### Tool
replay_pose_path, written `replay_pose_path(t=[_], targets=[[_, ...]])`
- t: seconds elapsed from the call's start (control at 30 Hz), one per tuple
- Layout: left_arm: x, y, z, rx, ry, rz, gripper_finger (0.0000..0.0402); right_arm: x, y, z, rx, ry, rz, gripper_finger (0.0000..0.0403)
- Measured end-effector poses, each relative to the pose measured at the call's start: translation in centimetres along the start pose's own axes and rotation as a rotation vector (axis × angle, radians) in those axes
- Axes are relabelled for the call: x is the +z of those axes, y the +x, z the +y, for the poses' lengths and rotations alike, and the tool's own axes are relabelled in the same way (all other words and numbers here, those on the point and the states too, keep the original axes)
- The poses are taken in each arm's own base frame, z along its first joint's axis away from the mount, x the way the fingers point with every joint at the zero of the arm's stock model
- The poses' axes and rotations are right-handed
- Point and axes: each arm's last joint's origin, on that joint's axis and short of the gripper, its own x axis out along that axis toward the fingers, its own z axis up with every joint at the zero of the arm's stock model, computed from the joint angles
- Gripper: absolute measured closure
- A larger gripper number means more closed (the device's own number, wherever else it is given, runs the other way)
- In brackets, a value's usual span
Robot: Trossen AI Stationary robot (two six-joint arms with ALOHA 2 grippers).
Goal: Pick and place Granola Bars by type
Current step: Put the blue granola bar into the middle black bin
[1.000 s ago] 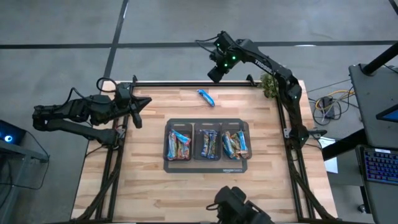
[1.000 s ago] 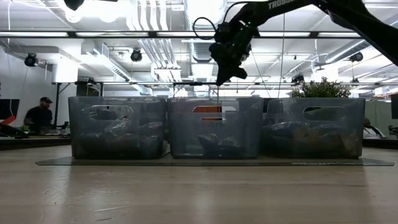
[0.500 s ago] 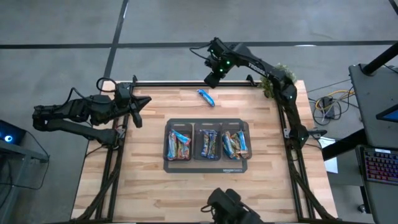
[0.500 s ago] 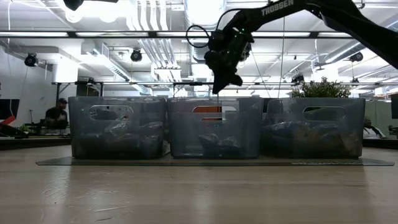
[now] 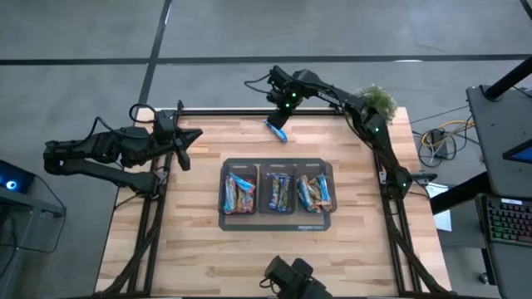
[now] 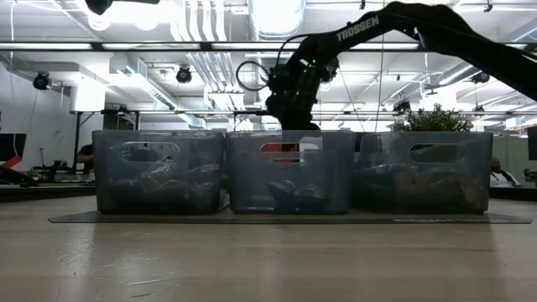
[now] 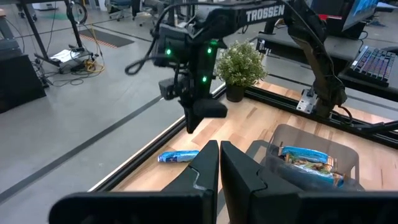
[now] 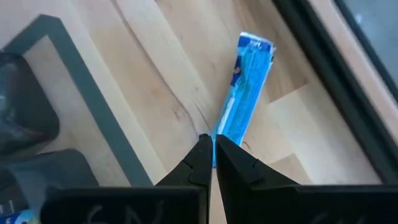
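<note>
One light blue granola bar (image 5: 276, 129) (image 8: 249, 93) lies flat on the wooden table near its far edge. My right gripper (image 5: 281, 117) (image 8: 209, 138) hangs shut a little above the bar's near end, pointing steeply down; in the left wrist view it (image 7: 191, 126) stands clear above the bar (image 7: 177, 156). Several more granola bars lie in three clear bins (image 5: 277, 189) on a dark tray (image 5: 274, 223) at mid-table. My left gripper (image 5: 198, 134) (image 7: 219, 144) waits shut, raised over the table's left edge.
A black frame rail (image 5: 241, 111) runs along the far edge just behind the bar. A small potted plant (image 5: 376, 100) stands at the far right corner. In the low view the bins (image 6: 289, 172) hide the bar. Bare wood lies around the tray.
My right gripper has come down and toward the table's left, from above the far rail to just over the light blue bar, tipping a little more steeply downward and staying shut. The bar has not moved.
</note>
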Motion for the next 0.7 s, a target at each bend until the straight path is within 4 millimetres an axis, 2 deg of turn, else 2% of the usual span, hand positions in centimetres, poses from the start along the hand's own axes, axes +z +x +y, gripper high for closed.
replay_pose_path(t=[0.13, 0.6, 0.7], targets=[[-0.1, 0.0, 0.0, 0.003, -0.006, 0.012, 0.0401, 0.0, 1.0, 0.1, -0.021, 0.012, 0.023, 0.0390], [-1.5, 0.8, -0.2, 0.012, -0.041, 0.040, 0.0401, 0.0, 1.2, -0.1, -0.073, 0.057, 0.020, 0.0389], [-1.6, 0.9, -0.2, 0.011, -0.044, 0.039, 0.0401, 0.0, 1.2, -0.1, -0.073, 0.059, 0.021, 0.0376]])
